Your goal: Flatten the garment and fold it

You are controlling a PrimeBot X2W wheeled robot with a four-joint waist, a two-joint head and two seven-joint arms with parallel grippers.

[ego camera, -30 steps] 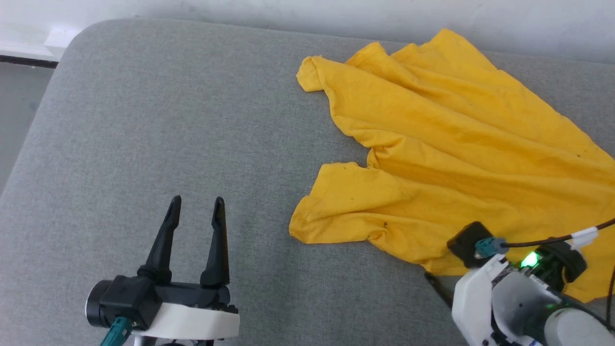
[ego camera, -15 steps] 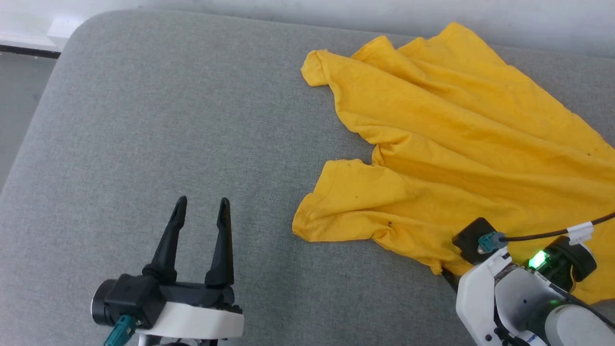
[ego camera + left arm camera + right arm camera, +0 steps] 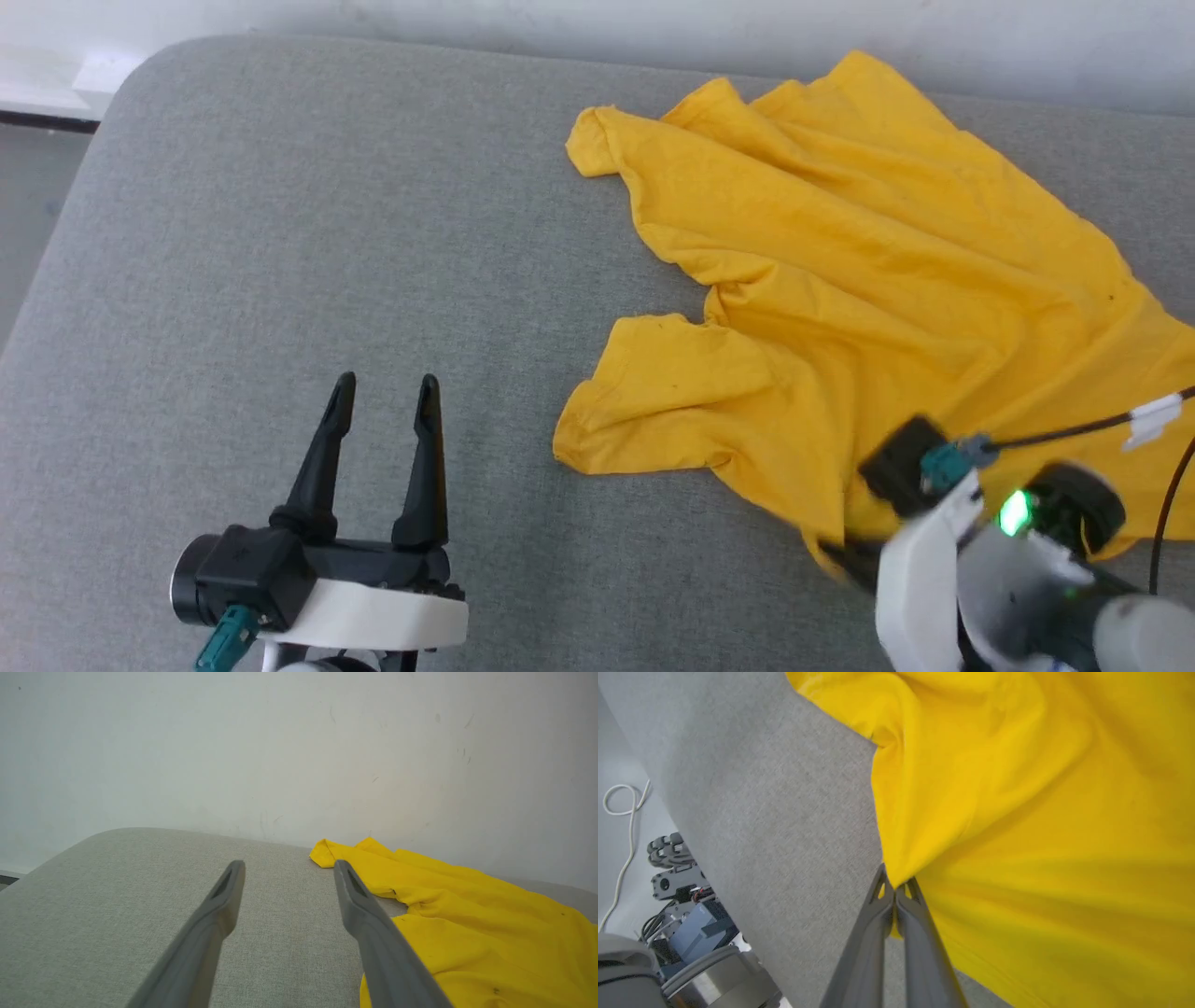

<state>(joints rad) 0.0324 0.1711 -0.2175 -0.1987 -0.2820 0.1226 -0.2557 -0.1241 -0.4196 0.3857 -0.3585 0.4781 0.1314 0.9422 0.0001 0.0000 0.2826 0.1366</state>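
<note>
The garment (image 3: 868, 271) is a bright yellow T-shirt lying rumpled on the right half of a grey cushioned surface (image 3: 327, 233), one sleeve (image 3: 653, 392) spread toward the middle. My right gripper (image 3: 895, 887) is shut on the garment's near edge, and the cloth (image 3: 1017, 812) rises to a peak between its fingertips. In the head view the right wrist (image 3: 971, 541) sits at the lower right, over that edge. My left gripper (image 3: 383, 392) stands open above bare cushion at the lower left, clear of the garment (image 3: 467, 914), with nothing between its fingers (image 3: 224, 896).
A pale wall (image 3: 299, 742) runs along the far side of the cushion. The cushion's rounded corner (image 3: 140, 75) is at the far left, with floor beyond it. In the right wrist view, cables (image 3: 626, 807) and robot base parts (image 3: 677, 872) lie below the cushion's edge.
My right gripper has shut on the garment's near edge and the cloth there has bunched up and lifted a little. The left gripper stays open in place. The head view has shifted slightly.
</note>
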